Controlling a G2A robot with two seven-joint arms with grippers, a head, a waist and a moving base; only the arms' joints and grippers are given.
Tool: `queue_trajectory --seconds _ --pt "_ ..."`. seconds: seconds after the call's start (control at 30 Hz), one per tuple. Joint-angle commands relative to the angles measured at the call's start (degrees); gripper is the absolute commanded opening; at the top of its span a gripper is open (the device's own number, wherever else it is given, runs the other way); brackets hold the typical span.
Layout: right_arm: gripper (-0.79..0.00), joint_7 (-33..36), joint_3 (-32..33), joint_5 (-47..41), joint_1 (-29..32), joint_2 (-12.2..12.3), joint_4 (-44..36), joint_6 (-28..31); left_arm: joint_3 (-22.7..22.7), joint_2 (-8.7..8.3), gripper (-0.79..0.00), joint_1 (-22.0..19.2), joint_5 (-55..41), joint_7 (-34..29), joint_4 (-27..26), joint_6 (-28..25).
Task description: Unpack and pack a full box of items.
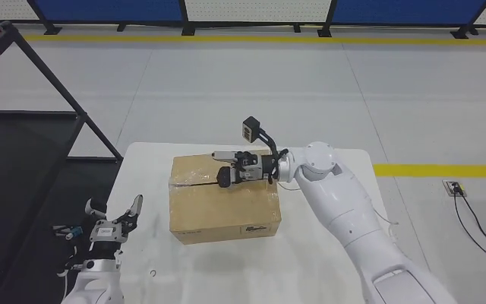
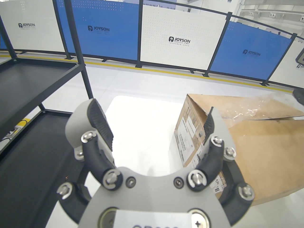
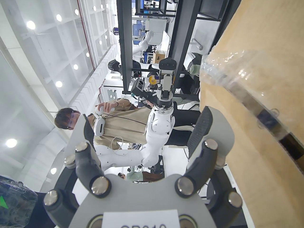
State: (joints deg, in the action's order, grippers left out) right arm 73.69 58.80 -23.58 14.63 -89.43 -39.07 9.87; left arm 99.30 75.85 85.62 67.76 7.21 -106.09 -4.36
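Fingers apart, the right gripper hovered over the cardboard box's taped seam, likely to open it; the left gripper sat spread at the box's eight o'clock.

I see one printed logo repeated on the fence panels. The labels on the end of the box are too small for me to read.

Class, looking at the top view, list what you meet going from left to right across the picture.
Black metal shelf rack → left gripper, open → brown taped cardboard box → white right arm.
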Motion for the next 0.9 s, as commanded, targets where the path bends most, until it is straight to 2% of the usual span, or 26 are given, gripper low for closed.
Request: queue_trajectory --seconds 0.0,0.37,0.6,0.87 --pt "0.0 -0.75 0.01 1.34 0.62 0.33 -1.47 -1.06 -0.03 -0.02 0.0 0.0 -0.01 0.01 0.0 0.02" --pt "0.0 -12.92 -0.99 9.78 1.89 1.18 -5.61 -11.06 0.02 -0.13 0.0 -0.08 -0.26 0.24 0.13 0.2" --pt "0.0 -18.47 -0.31 19.76 1.9 2.87 -9.09 -12.62 0.07 -0.2 0.0 -0.03 -0.51 0.37 0.24 0.09" --pt "0.0 -21.73 -1.68 23.8 1.55 2.86 -7.07 -11.25 0.18 -0.29 0.0 0.21 -0.8 0.71 0.24 -0.23"
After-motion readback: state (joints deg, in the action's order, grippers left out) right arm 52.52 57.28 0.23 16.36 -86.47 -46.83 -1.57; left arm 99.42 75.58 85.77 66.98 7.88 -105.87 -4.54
